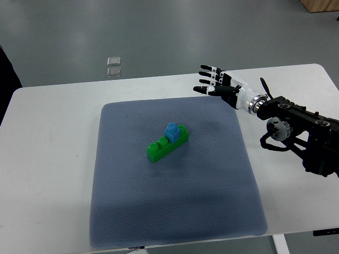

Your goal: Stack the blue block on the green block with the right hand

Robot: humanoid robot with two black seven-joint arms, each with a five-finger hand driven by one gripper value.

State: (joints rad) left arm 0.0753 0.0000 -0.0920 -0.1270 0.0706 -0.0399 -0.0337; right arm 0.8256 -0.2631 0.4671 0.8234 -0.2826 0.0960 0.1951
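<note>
Sitting on the table (53, 132), grey mat (175, 206) held blue block (172, 131) atop green block (159, 150); right hand (222, 87) hovered, fingers (207, 68) spread.

Green block (159, 148) and blue block (172, 132), frame centre: glossy moulded plastic. Mat (212, 180): matt blue-grey cloth with a fine dimpled weave. Tabletop (47, 174): smooth, white, matt. Right hand (220, 84), upper right: smooth white and black plastic shells.

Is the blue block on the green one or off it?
On. The blue block sits atop the green block, near its far end; the right hand is away, open.
</note>
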